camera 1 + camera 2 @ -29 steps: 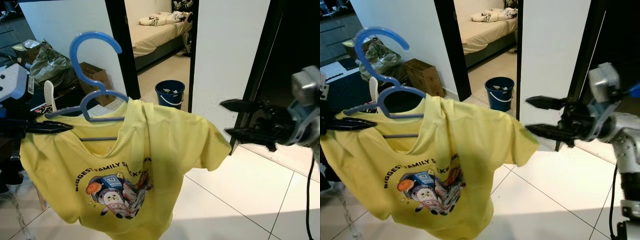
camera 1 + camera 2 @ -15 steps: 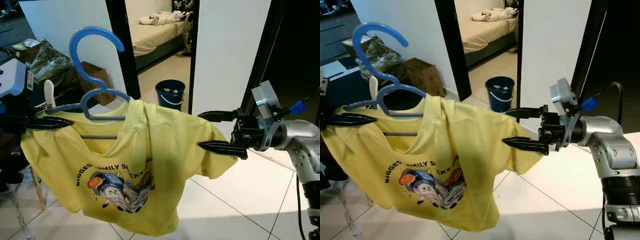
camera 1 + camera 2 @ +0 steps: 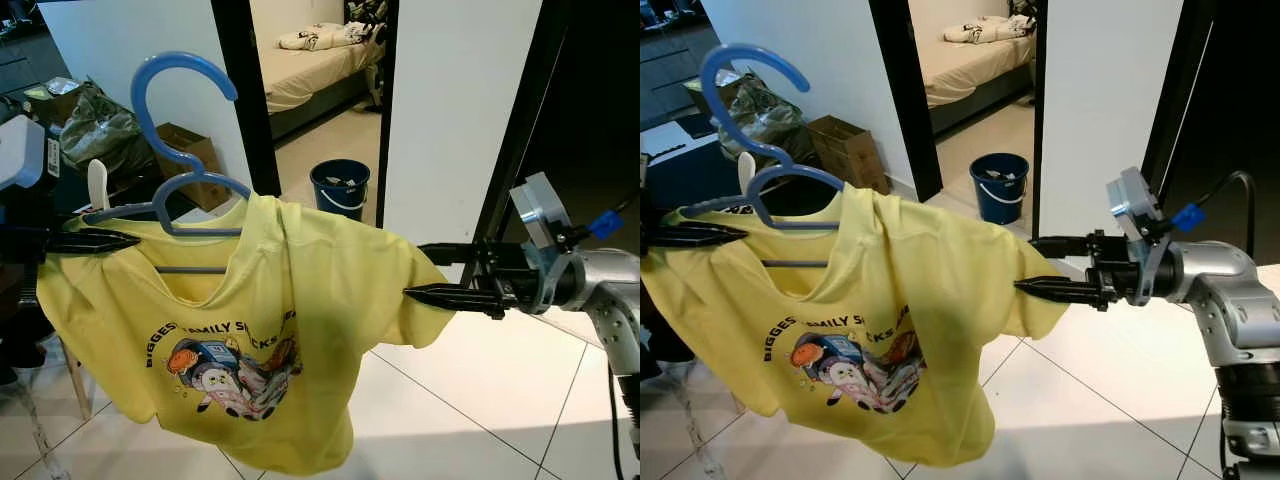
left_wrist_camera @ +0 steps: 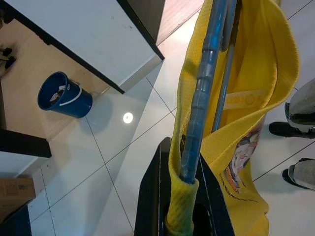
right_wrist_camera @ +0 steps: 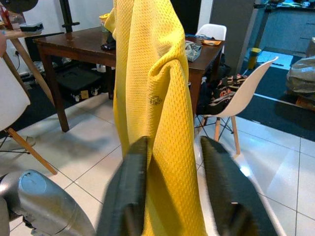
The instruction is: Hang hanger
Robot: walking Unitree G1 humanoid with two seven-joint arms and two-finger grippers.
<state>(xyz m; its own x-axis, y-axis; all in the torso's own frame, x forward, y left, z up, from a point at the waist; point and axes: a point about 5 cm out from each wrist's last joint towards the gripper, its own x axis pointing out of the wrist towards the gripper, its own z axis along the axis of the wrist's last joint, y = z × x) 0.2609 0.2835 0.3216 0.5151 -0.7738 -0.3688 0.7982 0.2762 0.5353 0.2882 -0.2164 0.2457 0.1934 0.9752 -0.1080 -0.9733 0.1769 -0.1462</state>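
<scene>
Two grippers: left gripper [image 4: 182,216] is clamping blue hanger [image 3: 180,150] arm through yellow shirt [image 3: 280,330]; right gripper [image 3: 430,272], jaws parted, is straddling the sleeve. Shirt risks sliding off if tugged.

Right arm [image 3: 1230,290]: silver, rounded jointed segments, dark seams between them. Wrist carried a small grey-white camera block [image 3: 1134,204] with a blue connector [image 3: 1182,217] and a thin black cable looping back to the forearm. Right gripper [image 3: 1040,266]: two long, slim black fingers tapering to points, on a black housing. Left gripper [image 3: 120,240]: same pointed black fingers; pale blue-grey block [image 3: 22,165] above its dark mount. In the left wrist view the fingers [image 4: 150,196] looked glossy black, flat-sided.
</scene>
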